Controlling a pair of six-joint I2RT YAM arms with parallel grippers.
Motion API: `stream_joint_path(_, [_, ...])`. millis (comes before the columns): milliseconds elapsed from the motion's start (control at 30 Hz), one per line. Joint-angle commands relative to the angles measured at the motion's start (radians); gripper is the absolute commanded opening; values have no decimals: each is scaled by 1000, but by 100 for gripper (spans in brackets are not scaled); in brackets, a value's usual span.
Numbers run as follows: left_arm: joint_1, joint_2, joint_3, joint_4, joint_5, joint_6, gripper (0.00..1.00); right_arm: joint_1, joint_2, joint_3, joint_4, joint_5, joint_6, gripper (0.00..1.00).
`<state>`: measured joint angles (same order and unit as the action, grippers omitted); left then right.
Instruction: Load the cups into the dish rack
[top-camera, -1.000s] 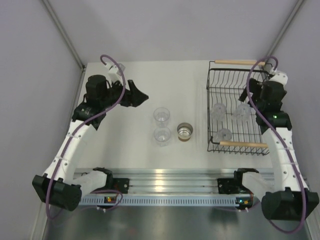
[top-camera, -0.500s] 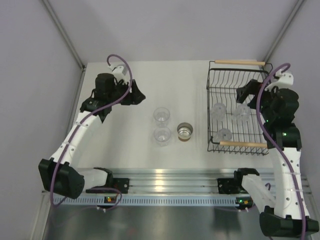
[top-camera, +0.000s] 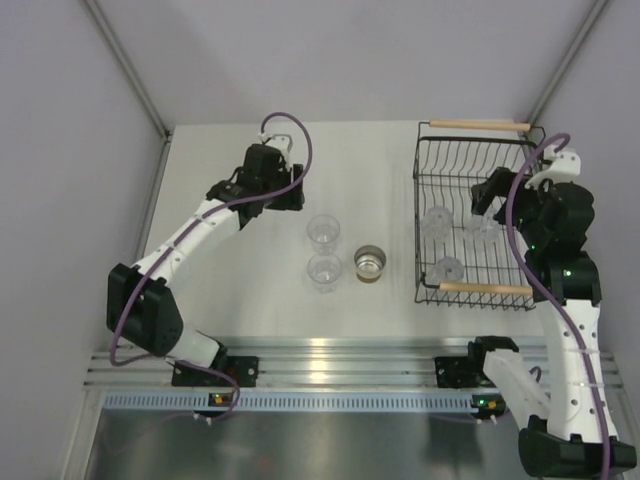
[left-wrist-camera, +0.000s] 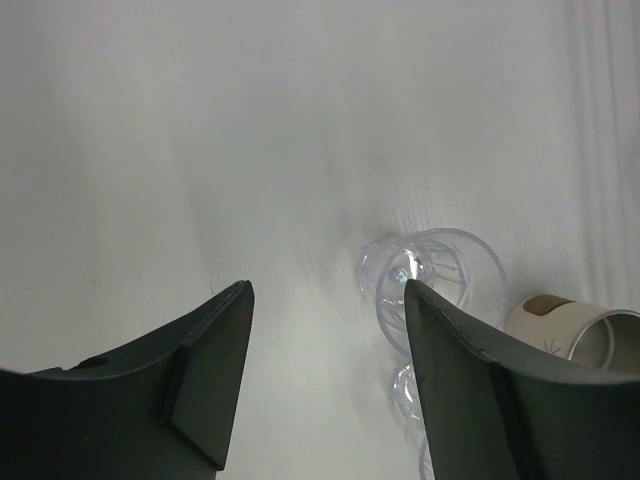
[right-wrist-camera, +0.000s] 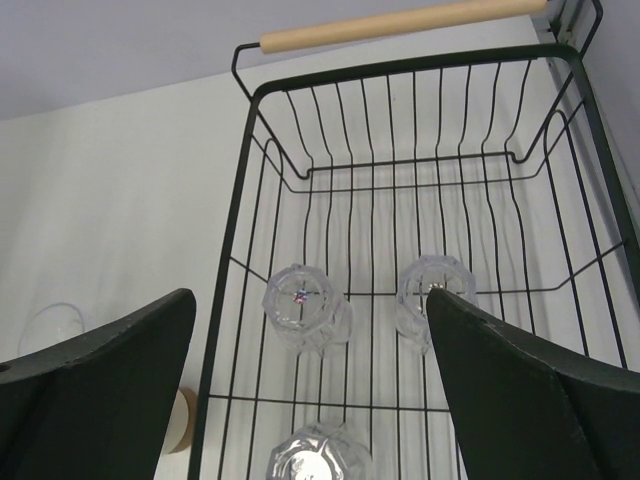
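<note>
From above, three clear plastic tumblers (top-camera: 437, 222) sit inside the black wire dish rack (top-camera: 478, 125), two clear tumblers (top-camera: 323, 231) and a silver-lined tan cup (top-camera: 370, 263) on the white table (top-camera: 380, 170). The wrist views show clearly the left gripper (left-wrist-camera: 328, 290) and right gripper (right-wrist-camera: 310, 295) with jaws apart, empty

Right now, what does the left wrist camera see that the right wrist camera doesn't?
Left wrist only: the left fingers, apart, and a second clear tumbler on the table. Right wrist only: the right fingers, the dish rack, its wooden handle, three clear cups inside. Both: the tan cup, one clear tumbler (just a rim in the right view), the table.
</note>
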<state>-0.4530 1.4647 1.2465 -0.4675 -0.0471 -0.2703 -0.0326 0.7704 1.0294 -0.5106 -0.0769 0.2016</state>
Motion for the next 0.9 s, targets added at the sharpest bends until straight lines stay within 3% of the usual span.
stream_joint_path(0, [-12, 39, 39, 0, -46, 5, 68, 10, -11, -15, 1, -7, -21, 99])
stream_joint_path(433, [-82, 132, 10, 0, -65, -3, 68, 10, 3, -29, 0, -27, -24, 99])
stream_joint_path(600, [-84, 167, -13, 0, -62, -7, 72, 10, 6, -32, 0, -29, -25, 99])
stream_joint_path(867, [-95, 221, -19, 3, -63, -7, 70, 10, 7, -31, -5, -29, -27, 99])
